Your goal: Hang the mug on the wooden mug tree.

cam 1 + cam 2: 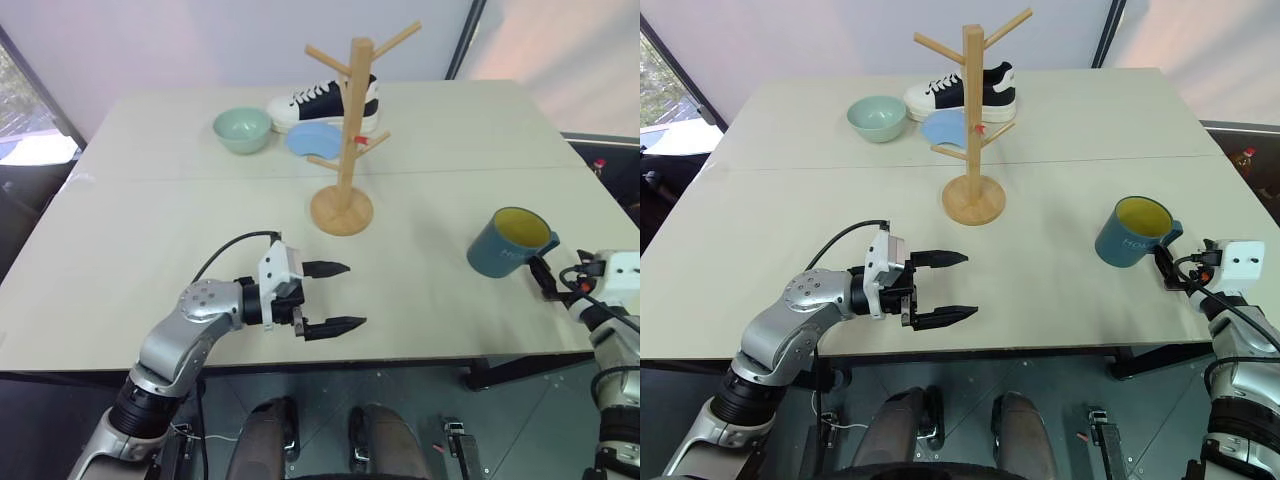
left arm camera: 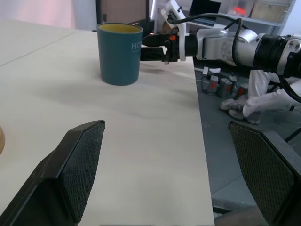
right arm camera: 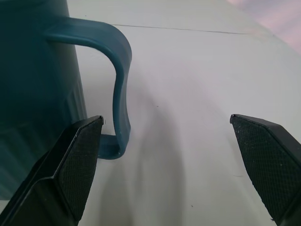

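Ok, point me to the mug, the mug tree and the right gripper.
mug [image 1: 508, 247], left eye view, on its outer teal wall.
wooden mug tree [image 1: 351, 130], left eye view, on the upright post.
right gripper [image 3: 164, 160], right wrist view, midway between its open fingertips, beside the handle.

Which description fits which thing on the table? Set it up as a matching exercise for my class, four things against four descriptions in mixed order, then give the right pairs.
Things:
1. mug
2. wooden mug tree
3. bowl
4. sneaker

Descriptions:
A. black and white, lying behind the tree at the far side of the table
B. pale green, far side of the table
C. upright near the right claw, yellow inside
D. round base, angled pegs, no mug hung on it

Pairs: 1-C, 2-D, 3-B, 4-A
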{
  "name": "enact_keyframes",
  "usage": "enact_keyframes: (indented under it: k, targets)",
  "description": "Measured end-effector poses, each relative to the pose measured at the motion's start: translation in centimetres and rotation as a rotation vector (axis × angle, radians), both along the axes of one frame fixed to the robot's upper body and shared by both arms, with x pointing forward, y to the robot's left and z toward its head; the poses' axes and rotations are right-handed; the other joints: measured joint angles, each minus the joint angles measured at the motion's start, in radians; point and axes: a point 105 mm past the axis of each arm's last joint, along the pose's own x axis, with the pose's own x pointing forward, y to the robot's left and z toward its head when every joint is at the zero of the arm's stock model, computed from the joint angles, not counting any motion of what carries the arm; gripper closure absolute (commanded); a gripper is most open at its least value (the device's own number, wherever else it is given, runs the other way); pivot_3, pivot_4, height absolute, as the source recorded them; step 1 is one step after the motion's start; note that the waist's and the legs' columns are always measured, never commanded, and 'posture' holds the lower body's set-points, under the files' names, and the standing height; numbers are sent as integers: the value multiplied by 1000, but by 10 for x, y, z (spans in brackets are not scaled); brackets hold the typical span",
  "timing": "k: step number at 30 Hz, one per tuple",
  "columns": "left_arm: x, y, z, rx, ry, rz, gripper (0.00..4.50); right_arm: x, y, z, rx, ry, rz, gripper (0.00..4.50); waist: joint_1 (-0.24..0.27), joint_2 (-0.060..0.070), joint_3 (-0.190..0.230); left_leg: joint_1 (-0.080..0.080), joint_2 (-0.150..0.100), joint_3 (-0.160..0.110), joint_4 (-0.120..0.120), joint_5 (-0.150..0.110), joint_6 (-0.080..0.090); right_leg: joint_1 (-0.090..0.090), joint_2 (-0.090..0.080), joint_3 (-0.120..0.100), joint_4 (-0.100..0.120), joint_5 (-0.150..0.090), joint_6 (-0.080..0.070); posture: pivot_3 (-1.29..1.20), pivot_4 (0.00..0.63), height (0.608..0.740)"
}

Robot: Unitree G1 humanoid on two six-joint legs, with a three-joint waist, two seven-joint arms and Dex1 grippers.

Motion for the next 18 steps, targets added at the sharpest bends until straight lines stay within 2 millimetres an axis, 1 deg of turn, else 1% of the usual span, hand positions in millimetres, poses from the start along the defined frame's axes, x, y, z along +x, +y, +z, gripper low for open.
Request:
enact_keyframes:
  k: [3, 5, 6, 7, 9, 11, 12, 13, 18]
  targets:
    - [0, 0, -1, 2, 1, 1, 0, 3, 2, 1, 6, -4, 11, 28, 0, 0, 0, 0, 0, 0, 1, 0, 0, 0, 0, 0, 0, 0, 0, 0, 150, 730]
    - [0, 1, 0, 3, 1, 2, 0, 9, 5, 1, 16, -6, 29, 556, -3, 0, 0, 1, 0, 0, 1, 0, 0, 0, 0, 0, 1, 0, 0, 0, 150, 730]
    - [0, 1, 0, 3, 0, 2, 0, 11, 6, 0, 23, -5, 39, 934, -3, 0, 0, 1, 0, 0, 1, 0, 0, 0, 0, 0, 1, 0, 0, 0, 150, 730]
    - [0, 1, 0, 3, 0, 3, 0, 12, 8, 0, 28, -4, 50, 1408, -2, 0, 0, 1, 0, 0, 1, 0, 0, 0, 0, 0, 1, 0, 0, 0, 150, 730]
    - [1, 1, 0, 4, -1, 8, 0, 15, 10, -2, 38, 1, 71, 2488, -1, 0, 0, 1, 0, 0, 1, 0, 0, 0, 0, 0, 1, 0, 0, 0, 150, 730]
    - [1, 1, 0, 6, -3, 12, 0, 17, 13, -1, 44, 1, 95, 3455, 0, 0, 0, 0, 0, 0, 1, 0, 0, 0, 0, 0, 1, 0, 0, 0, 150, 730]
    - [0, 1, 1, 7, -5, 11, 0, 17, 15, -1, 45, 1, 107, 4068, 1, 0, 0, 0, 0, 0, 1, 0, 0, 0, 0, 0, 1, 0, 0, 0, 150, 730]
    - [0, 1, 1, 8, -4, 12, 0, 18, 17, -1, 47, 0, 119, 4432, 1, 0, 0, 0, 0, 0, 1, 0, 0, 0, 0, 0, 1, 0, 0, 0, 150, 730]
    - [1, 2, 2, 8, -10, 22, 0, 17, 24, 1, 68, -6, 175, 4432, 0, 0, 0, 1, 0, 0, 1, 0, 0, 1, 0, 0, 1, 0, 0, 0, 150, 730]
